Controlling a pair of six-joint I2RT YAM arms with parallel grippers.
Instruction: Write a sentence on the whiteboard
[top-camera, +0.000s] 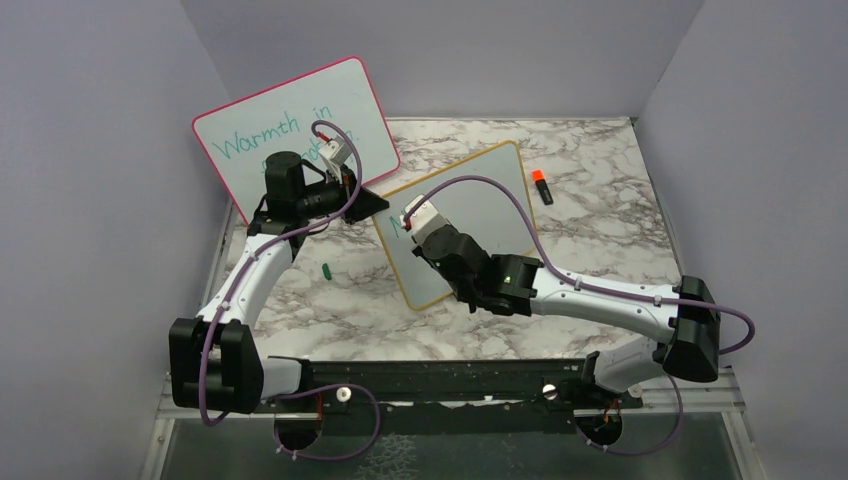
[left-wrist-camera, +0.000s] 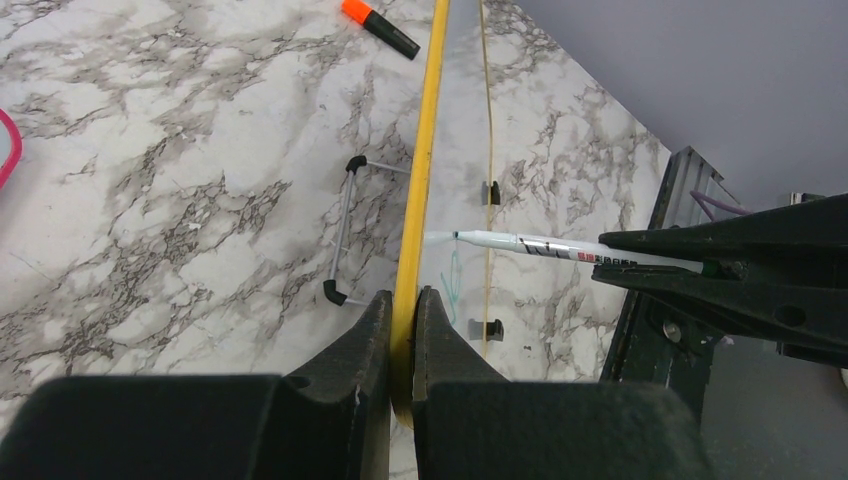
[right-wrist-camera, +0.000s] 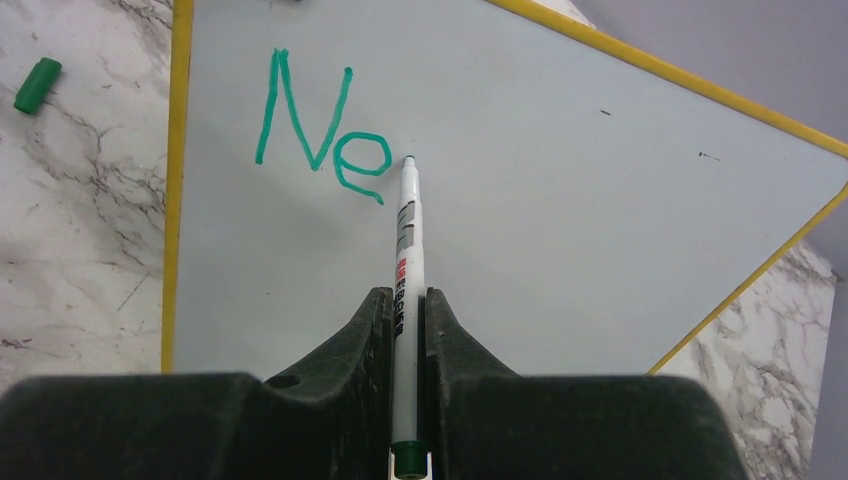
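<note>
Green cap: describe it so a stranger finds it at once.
On the marble table, find the yellow-framed whiteboard. Left of it lies the green cap, a tiny stub, unlike the longer black marker with an orange end on the right.

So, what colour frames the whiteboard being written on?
Yellow frame, best seen in the right wrist view.

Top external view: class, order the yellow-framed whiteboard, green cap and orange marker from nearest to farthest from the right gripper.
1. The yellow-framed whiteboard, directly under the right gripper.
2. The green cap, left of the board.
3. The orange marker, far right, past the board's corner.
</note>
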